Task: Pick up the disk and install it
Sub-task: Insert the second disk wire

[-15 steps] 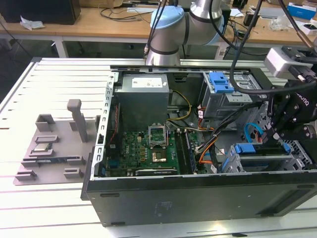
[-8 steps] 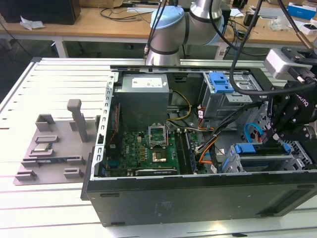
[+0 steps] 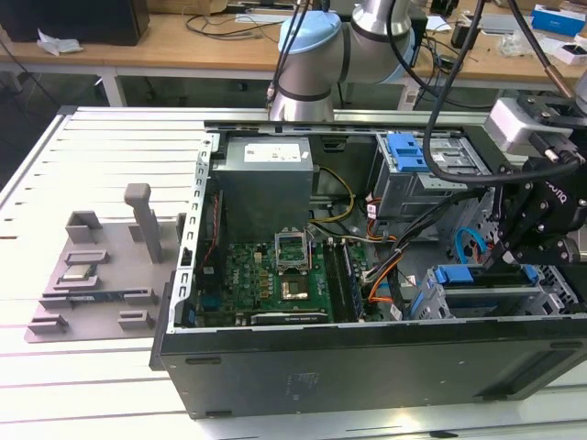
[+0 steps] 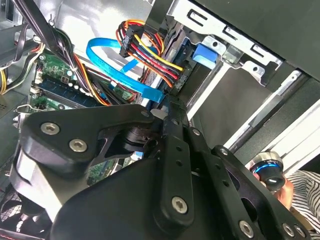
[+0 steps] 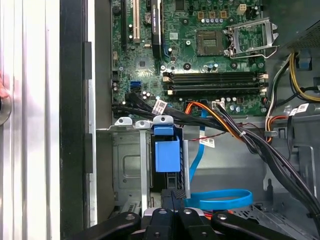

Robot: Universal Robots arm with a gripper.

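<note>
The disk [image 3: 484, 275] stands on edge in the lower drive cage [image 3: 550, 291] of the open computer case, at the exterior view's right; its blue rail faces up. In the first wrist view the same blue rail [image 5: 166, 154] sits between the cage's silver walls. My gripper [image 3: 510, 249] hangs just over that rail's end. Its black fingers [image 5: 173, 197] are pressed together, shut, with nothing between them. In the second wrist view the fingertips [image 4: 172, 106] end beside a blue flat cable [image 4: 117, 62]. I cannot tell whether the tips touch the disk.
Cable bundles [image 5: 235, 130] and the blue flat cable [image 5: 220, 199] lie close beside the cage. The motherboard [image 3: 275, 275] and power supply [image 3: 266, 179] fill the case's left half in the exterior view. A second cage [image 3: 413, 160] stands behind. A grey fixture plate [image 3: 92, 275] lies outside. A person's hand [image 4: 285, 192] is near.
</note>
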